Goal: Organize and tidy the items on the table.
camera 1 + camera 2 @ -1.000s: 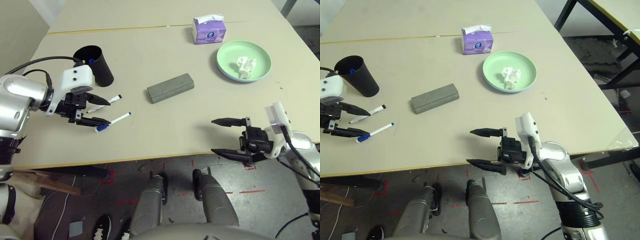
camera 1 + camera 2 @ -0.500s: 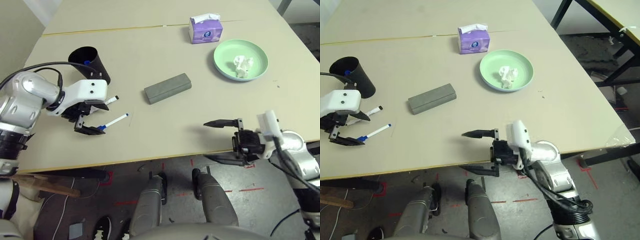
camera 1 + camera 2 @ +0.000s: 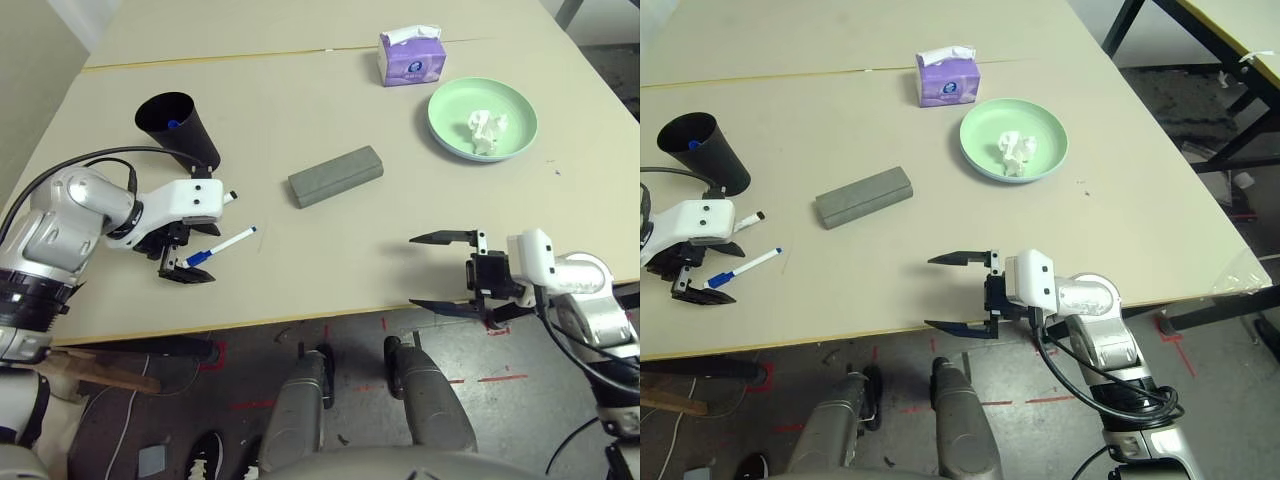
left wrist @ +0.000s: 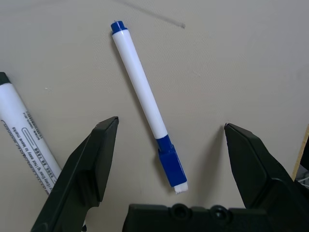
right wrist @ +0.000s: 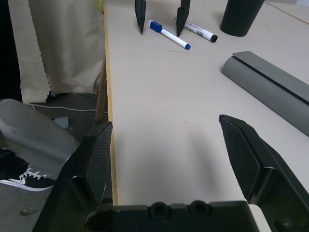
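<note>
My left hand (image 4: 164,145) has come down over the blue-capped marker (image 4: 147,104) in the last second, fingers spread wide and straddling it, nothing gripped yet. That tells me I'm lined up for the pick. The marker lies flat on the table (image 3: 400,250) near its front left edge, long axis diagonal, cap end toward my hand, tail pointing up toward the grey case (image 3: 336,176). The black-capped marker (image 4: 26,137) lies just beside it. My right hand (image 3: 445,270) hangs released over the front edge.
</note>
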Motion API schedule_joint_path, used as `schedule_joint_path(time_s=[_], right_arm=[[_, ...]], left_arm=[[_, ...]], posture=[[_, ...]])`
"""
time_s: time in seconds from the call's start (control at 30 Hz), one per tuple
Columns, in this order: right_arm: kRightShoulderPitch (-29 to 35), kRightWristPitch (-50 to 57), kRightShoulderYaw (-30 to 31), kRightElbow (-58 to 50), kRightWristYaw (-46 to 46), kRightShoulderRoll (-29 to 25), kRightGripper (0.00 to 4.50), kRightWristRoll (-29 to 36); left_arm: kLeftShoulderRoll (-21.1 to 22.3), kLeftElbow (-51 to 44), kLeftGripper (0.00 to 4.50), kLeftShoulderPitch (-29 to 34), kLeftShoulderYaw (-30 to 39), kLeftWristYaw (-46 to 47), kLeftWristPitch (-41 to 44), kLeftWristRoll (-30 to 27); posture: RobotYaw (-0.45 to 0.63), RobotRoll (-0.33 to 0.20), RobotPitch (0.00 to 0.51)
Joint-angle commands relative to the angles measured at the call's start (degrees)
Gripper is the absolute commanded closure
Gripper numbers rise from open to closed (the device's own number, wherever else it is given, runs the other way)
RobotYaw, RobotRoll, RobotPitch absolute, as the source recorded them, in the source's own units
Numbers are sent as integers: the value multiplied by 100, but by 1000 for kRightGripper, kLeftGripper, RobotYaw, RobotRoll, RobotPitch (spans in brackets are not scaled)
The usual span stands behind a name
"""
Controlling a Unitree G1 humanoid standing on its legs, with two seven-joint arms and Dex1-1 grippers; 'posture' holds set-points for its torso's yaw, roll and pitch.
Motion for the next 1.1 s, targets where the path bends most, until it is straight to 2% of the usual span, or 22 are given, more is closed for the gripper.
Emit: schedule_joint_path(time_s=[0.03, 0.17, 0.27, 0.67, 0.97, 1.1], right_arm=[[104, 43, 71, -63, 11, -45, 0, 67], [107, 167, 61, -180, -14, -46, 0, 157], [122, 245, 84, -267, -43, -35, 0, 196], [177, 451, 76, -348, -68, -59, 0, 288], [37, 1448, -261, -474, -731, -40, 0, 601], [33, 1602, -394, -506, -891, -47, 0, 677]], left_arm=[[-277, 86, 28, 84, -93, 279, 21, 75], [-452, 174, 28, 49, -111, 462, -52, 174], [-628, 211, 617, -15, -80, 520, 28, 151], [-635, 243, 4480, -23, -16, 441, 101, 147], [-516, 88, 4480, -85, 179, 407, 271, -79], [-521, 4, 4480, -257, 454, 449, 579, -409]], posture=[[-202, 0, 279], [-209, 0, 279], [-214, 0, 276], [-212, 0, 272], [-201, 0, 270], [-197, 0, 270]])
